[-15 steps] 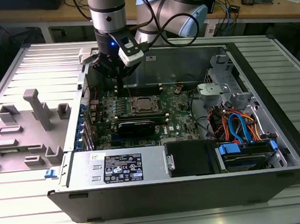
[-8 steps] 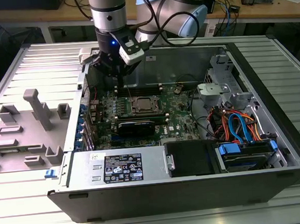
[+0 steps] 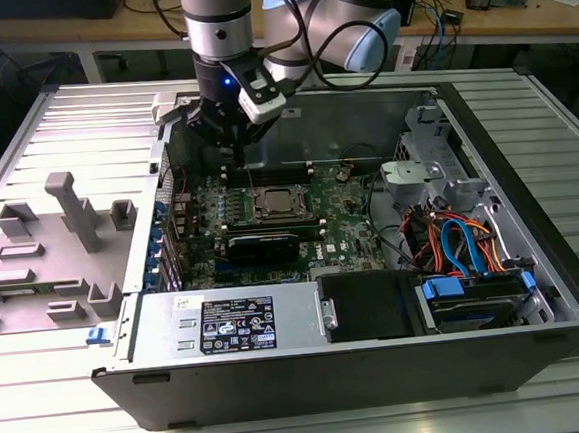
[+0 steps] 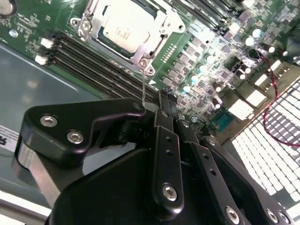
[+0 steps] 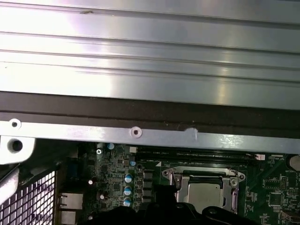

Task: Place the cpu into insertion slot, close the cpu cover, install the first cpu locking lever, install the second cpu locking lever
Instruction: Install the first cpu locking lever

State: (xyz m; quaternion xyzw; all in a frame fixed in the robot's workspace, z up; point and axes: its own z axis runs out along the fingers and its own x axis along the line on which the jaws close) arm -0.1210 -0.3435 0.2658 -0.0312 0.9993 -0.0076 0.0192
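Observation:
The cpu (image 3: 276, 203) lies in the insertion slot on the green motherboard, its dull silver top showing in both wrist views (image 4: 124, 28) (image 5: 206, 193). The cpu cover (image 4: 157, 40) is down flat around it, so the slot itself is mostly hidden beneath. A thin wire locking lever (image 4: 143, 82) rises from the socket's corner screw up to the gripper's black linkage. My gripper (image 4: 165, 99) hovers over the board just off that corner, on the exterior view's left of the socket (image 3: 232, 151). Its fingers (image 4: 161, 119) are pressed together and nothing shows between the tips.
Long black memory slots (image 4: 93, 65) run beside the socket. The case's metal wall (image 5: 140, 136) stands close behind the gripper. A black card (image 3: 262, 246), the power supply (image 3: 233, 321) and a bundle of cables (image 3: 462, 243) fill the case. A grey parts fixture (image 3: 51, 245) sits outside it.

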